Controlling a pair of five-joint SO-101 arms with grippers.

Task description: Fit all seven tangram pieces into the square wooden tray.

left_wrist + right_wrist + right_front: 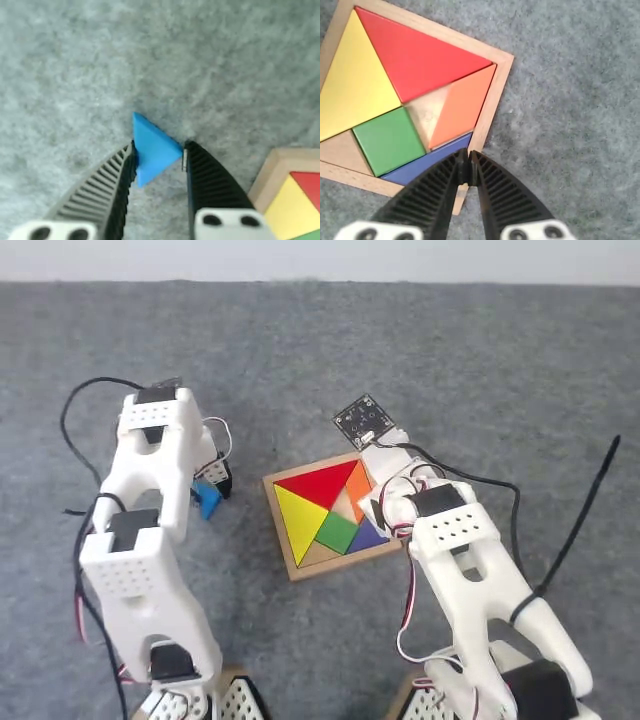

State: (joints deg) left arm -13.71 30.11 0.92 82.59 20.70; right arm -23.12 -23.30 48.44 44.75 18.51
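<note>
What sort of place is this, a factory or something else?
Probably a small robotics test bench, not a factory: a white left arm and right arm, a grey felt-covered table, and a wooden tangram tray.

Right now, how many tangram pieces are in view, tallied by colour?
Red triangle: 1
Yellow triangle: 1
Orange piece: 1
Green square: 1
Violet-blue piece: 1
Tan triangle: 1
Light blue triangle: 1, between the fingers of the left gripper, off the tray
Total: 7, six of them in the wooden tray
</note>
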